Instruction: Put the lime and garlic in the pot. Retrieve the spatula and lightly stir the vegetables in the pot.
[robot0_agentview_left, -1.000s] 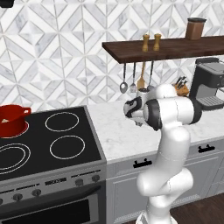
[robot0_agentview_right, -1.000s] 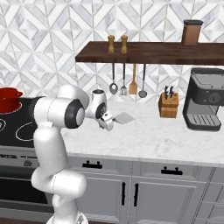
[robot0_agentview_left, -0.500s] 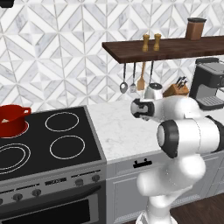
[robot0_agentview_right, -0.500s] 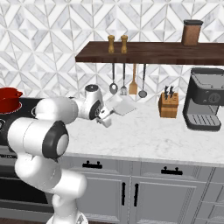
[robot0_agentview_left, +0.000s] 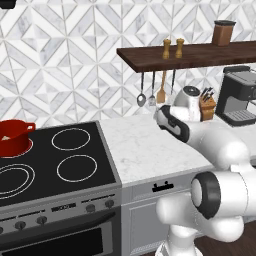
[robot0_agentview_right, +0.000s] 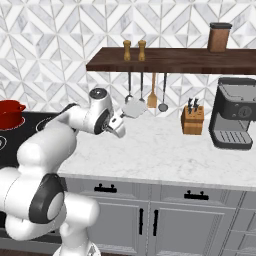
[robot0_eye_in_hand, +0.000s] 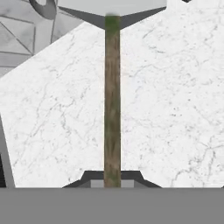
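Observation:
My gripper (robot0_agentview_right: 119, 126) is shut on the spatula's thin wooden handle (robot0_eye_in_hand: 112, 100) and hangs above the white marble counter (robot0_agentview_right: 165, 150). The spatula's pale grey-white blade (robot0_agentview_right: 134, 107) points up and away from the hand, toward the back wall. In the hand view the blade (robot0_eye_in_hand: 112, 6) lies at the top, beyond the gripper (robot0_eye_in_hand: 112, 179). The glossy red pot (robot0_agentview_left: 14, 137) stands on the stove's rear left burner, well to the left of the hand; it also shows at the left edge of the right base view as the pot (robot0_agentview_right: 11, 112). A bit of the garlic shows in the pot; the lime is out of view.
Metal spoons and a wooden turner (robot0_agentview_right: 152, 97) hang under the dark shelf (robot0_agentview_right: 170, 60) just behind the hand. A knife block (robot0_agentview_right: 192, 120) and a coffee machine (robot0_agentview_right: 235, 120) stand to the right. The black stovetop (robot0_agentview_left: 55, 165) lies between the hand and the pot.
The arm has swung round, its elbow now lower and drawn back from the counter. The hand has lifted a little, and the spatula's blade has risen toward the wall. The grip stays shut.

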